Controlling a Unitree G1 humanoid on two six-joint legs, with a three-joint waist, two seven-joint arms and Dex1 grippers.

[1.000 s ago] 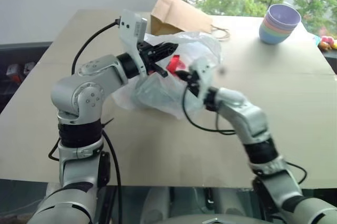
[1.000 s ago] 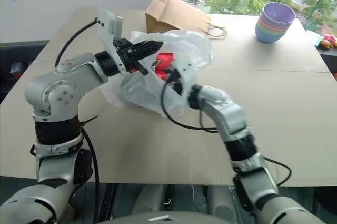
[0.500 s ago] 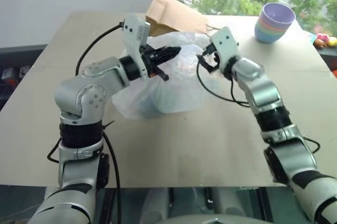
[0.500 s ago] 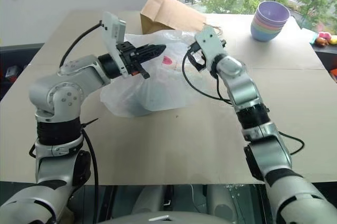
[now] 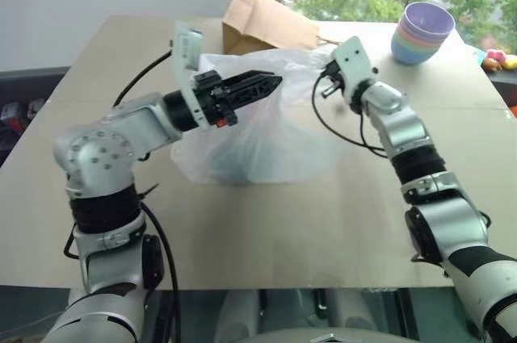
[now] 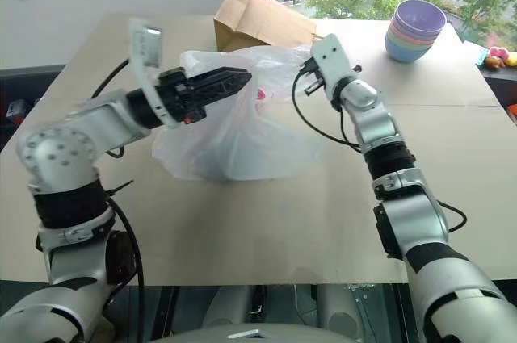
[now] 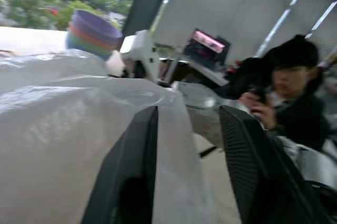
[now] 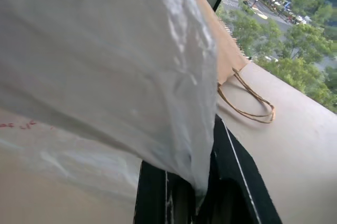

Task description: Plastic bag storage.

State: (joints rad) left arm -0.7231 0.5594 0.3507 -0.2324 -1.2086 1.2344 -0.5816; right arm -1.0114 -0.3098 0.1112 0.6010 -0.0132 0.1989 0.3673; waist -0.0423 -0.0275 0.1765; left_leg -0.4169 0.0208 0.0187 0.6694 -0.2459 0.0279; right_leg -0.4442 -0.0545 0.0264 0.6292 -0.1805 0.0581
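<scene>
**Bag held by right pincer only**

Plastic bag [image 5: 258,129] mid-surface, nearer the far edge, its bottom on the surface [image 5: 323,214], top held up. Right pincer [image 5: 327,78] clenched on the bag's rim. Left pincer [image 5: 262,85] parted, film behind the fingers. Brown paper bag [image 5: 262,24] behind, bowl stack [image 5: 424,32] toward far right corner.

We see the plastic bag [image 5: 258,129] veiling the right gripper's [image 5: 326,83] fingertips, the brown paper bag [image 5: 266,27] half hidden behind it, a person [image 7: 287,89] blurred.
</scene>
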